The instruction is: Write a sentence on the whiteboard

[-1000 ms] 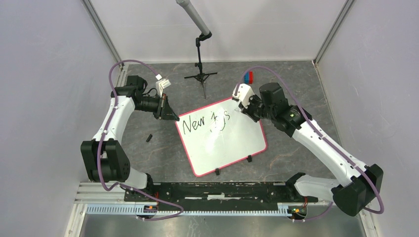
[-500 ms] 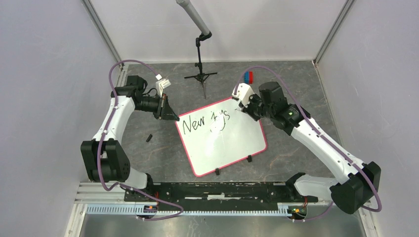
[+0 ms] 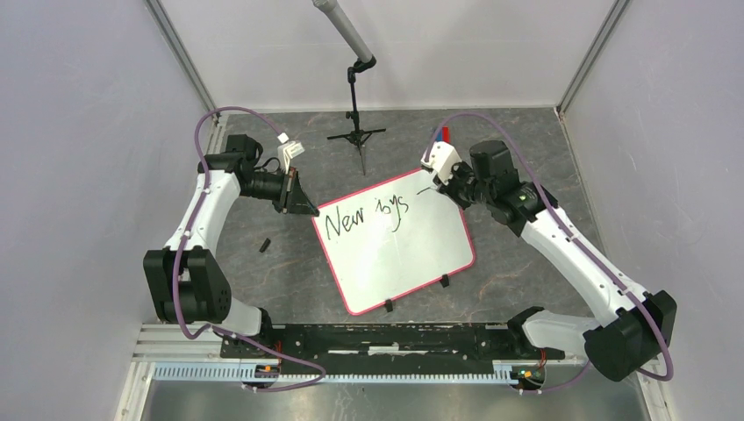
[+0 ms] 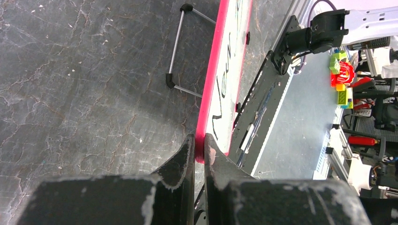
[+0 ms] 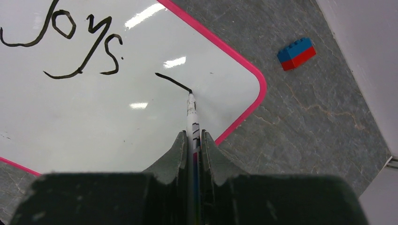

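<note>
Two grips: left claw (image 4: 199, 145) pinches the whiteboard (image 3: 405, 259) rim, right claw (image 5: 193, 140) holds a marker (image 5: 191, 111) touching it.

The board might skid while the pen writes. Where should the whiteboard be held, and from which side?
Grip the whiteboard by its thin pink rim at the left corner, coming in at a downward slant from the left. It stands propped at a tilt, and only its edge fits between jaws, and that corner is far from the marker in the right gripper. The left gripper pinches there.

The pink-rimmed whiteboard (image 3: 404, 259) stands propped at a tilt, turned askew, its black sentence (image 3: 367, 216) reading "New joys" and one short stroke.
</note>
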{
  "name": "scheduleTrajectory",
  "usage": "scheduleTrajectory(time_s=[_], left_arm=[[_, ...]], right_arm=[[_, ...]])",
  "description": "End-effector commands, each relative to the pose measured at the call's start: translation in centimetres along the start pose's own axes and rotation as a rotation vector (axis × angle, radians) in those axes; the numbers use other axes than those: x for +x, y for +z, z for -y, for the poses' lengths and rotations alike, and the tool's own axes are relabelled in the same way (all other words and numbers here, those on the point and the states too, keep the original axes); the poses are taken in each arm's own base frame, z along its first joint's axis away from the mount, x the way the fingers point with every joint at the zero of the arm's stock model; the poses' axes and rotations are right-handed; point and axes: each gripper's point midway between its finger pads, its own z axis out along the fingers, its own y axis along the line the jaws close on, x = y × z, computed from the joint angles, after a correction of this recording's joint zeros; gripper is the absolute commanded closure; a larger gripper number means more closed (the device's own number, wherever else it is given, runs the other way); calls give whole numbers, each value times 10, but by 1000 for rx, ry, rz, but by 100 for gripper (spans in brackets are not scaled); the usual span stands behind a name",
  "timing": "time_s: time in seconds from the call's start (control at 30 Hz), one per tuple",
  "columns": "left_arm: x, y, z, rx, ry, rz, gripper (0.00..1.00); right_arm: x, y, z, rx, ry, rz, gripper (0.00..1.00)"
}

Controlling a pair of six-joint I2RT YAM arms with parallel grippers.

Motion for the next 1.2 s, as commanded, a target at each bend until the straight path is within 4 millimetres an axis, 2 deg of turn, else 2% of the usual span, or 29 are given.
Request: scheduleTrajectory(time_s=[0.0, 0.23, 0.5, 0.7, 1.17], left_arm=[[3, 6, 0, 9, 35, -22, 98], [4, 7, 0, 8, 34, -25, 98], [5, 6, 0, 5, 36, -27, 98], [4, 7, -1, 5, 34, -27, 98], [5, 6, 1, 4, 38, -26, 98]], right_arm=[[-31, -15, 7, -1, -14, 98, 100], [-52, -20, 8, -19, -10, 157, 100], [-51, -7, 14, -8, -15, 141, 100], [-43, -2, 11, -15, -19, 121, 100], [-7, 2, -13, -73, 5, 53, 100]])
